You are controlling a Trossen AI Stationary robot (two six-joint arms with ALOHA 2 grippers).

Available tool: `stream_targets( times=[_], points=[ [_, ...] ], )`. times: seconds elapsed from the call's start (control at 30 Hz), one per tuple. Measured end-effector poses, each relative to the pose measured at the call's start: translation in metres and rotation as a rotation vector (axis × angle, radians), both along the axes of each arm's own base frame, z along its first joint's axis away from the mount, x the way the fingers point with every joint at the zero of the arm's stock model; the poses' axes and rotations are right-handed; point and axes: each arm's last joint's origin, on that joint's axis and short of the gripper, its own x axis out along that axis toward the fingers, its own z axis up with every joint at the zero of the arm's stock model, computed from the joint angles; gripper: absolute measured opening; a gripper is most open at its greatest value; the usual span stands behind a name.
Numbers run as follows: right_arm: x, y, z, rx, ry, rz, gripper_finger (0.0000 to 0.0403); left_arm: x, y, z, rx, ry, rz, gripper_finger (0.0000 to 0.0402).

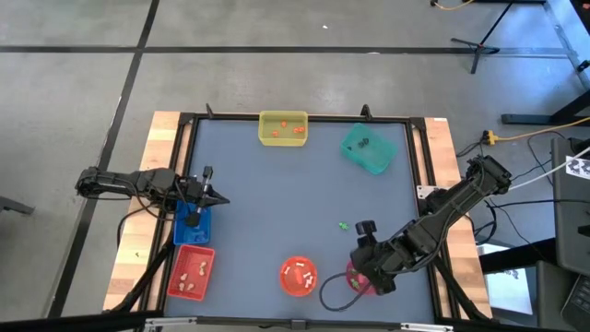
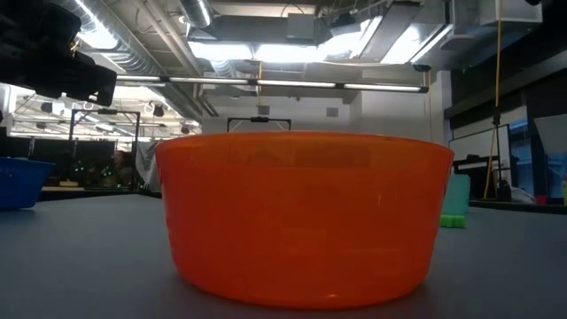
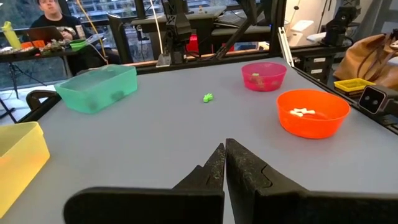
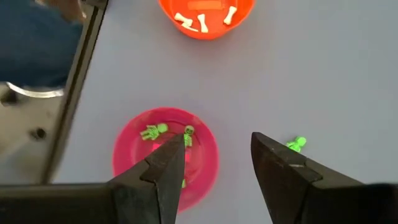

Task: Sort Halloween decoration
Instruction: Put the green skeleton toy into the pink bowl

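Grey tabletop: right gripper [image 4: 214,165], open and empty above the pink bowl [image 4: 134,146], should centre over 1 green trinket [image 4: 297,144]; left gripper [image 3: 224,163] waits shut.

No legible text, labels, brands, numbers or signs in any view. The containers, table surface and arms carry no readable markings. A white tag with a dark pattern [image 1: 578,167] sits at the right edge of the high view; nothing on it can be read.
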Motion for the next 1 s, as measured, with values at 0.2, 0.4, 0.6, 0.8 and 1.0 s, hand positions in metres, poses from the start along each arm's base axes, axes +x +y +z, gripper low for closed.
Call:
stream_targets(
  times=[0.2,0.4,0.6,0.8,1.0],
  points=[
    [0.006,-0.001,-0.006,-0.138,-0.052,0.061,0.0182,0.0,0.0,0.0,0.004,0.002,0.014,0.0],
    [0.02,-0.017,-0.013,-0.107,-0.027,-0.143,0.0182,0.0,0.0,0.0,0.005,0.002,0.015,0.0],
    [0.028,-0.054,-0.031,-0.126,0.089,-0.349,0.0182,0.0,0.0,0.0,0.005,0.002,0.015,0.0],
    [0.036,-0.084,-0.069,-0.032,0.177,-0.436,0.0182,0.0,0.0,0.0,0.004,0.002,0.015,0.0],
    [0.036,-0.106,-0.107,0.025,0.171,-0.494,0.0182,0.0,0.0,0.0,0.004,0.002,0.015,0.0]
  ],
)
